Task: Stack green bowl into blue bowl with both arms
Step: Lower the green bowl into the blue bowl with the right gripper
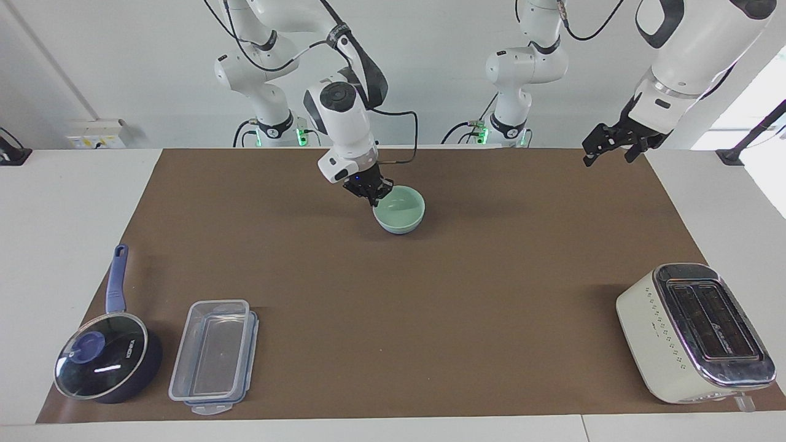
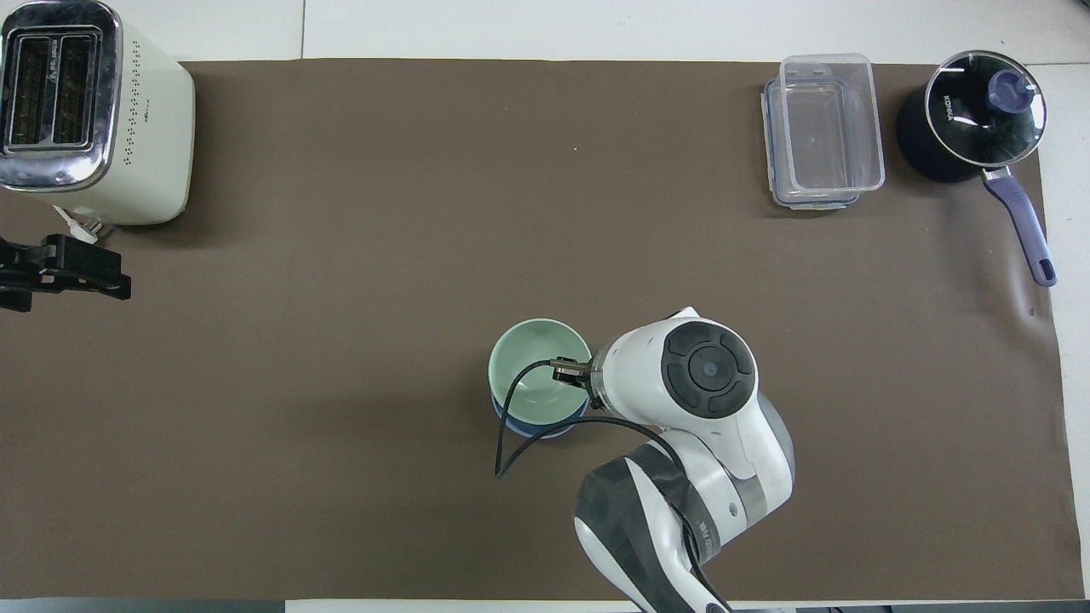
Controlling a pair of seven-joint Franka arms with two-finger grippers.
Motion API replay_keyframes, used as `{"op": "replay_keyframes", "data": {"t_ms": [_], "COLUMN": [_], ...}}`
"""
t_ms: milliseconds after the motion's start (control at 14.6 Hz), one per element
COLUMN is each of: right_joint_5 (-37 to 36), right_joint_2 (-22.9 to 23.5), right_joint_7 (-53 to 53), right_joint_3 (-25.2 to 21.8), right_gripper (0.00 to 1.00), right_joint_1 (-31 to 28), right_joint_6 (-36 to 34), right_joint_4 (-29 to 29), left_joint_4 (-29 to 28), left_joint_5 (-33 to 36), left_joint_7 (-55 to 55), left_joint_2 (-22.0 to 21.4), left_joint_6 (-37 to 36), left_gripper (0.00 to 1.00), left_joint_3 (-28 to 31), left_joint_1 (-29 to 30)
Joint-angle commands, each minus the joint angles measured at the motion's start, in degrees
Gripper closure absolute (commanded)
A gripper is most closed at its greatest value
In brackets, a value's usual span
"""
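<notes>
The green bowl (image 1: 401, 209) is being lowered into the blue bowl (image 2: 536, 428) on the brown mat, near the robots' edge. Only the blue bowl's rim shows under it in the overhead view. In the facing view the green bowl hides the blue bowl. My right gripper (image 1: 373, 195) is shut on the green bowl's rim on the side toward the right arm's end; it also shows in the overhead view (image 2: 572, 375). My left gripper (image 1: 605, 148) is open and empty, raised over the mat's edge at the left arm's end, where it waits (image 2: 85, 268).
A cream toaster (image 1: 694, 331) stands at the left arm's end, farther from the robots. A clear lidded container (image 1: 214, 355) and a dark-blue lidded saucepan (image 1: 107, 362) stand at the right arm's end, farther from the robots. A black cable (image 2: 511, 426) loops by the bowls.
</notes>
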Motion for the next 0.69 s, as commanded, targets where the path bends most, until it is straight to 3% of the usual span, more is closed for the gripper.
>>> {"op": "replay_keyframes", "data": {"t_ms": [0,617], "right_joint_5": [0.95,0.25], "right_joint_2": [-1.97,-2.32], "right_joint_7": [-0.65,-1.35], "right_joint_3": [-0.26,-0.26], "right_gripper": [1.00,1.00], "right_joint_1": [0.50,1.20], "right_joint_6": [2.31,0.03], "right_joint_4": [-2.63,-3.95], "left_joint_4": [1.61,1.79], "left_joint_5": [0.51,1.11], "left_joint_7": [0.92,1.01], "left_joint_2": [0.51,-0.02], "left_joint_6": [-2.98,0.44], "left_gripper": [0.00,0.00], "left_joint_3": [-0.37,-0.55], "left_joint_1": [0.27,0.09]}}
